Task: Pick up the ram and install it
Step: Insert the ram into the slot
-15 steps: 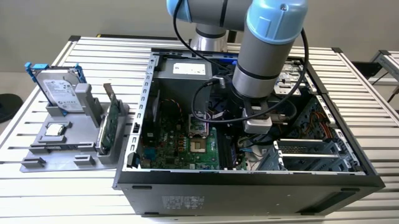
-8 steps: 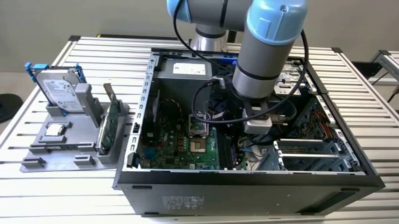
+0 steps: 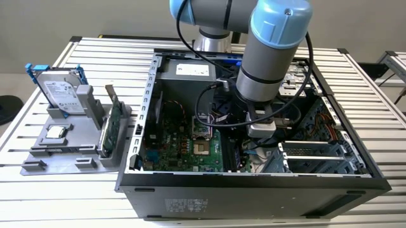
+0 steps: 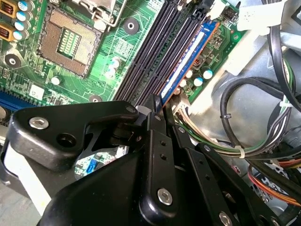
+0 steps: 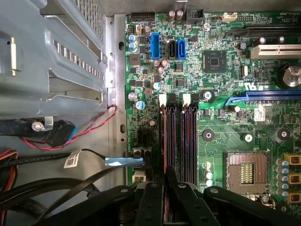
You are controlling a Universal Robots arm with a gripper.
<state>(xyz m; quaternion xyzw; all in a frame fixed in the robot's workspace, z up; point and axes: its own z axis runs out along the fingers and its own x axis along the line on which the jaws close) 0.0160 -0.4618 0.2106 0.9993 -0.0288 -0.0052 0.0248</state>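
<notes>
Ram (image 4: 188,63) seated in slot (claw (image 4: 157,109) above)

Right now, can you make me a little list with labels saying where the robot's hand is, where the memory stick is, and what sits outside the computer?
gripper: down inside the open computer case, over the memory slots
ram: standing in the outermost slot, fingers closed on its edge
motherboard: green, CPU socket empty
outside the case: hard drive and green card upright on a grey holder
</notes>
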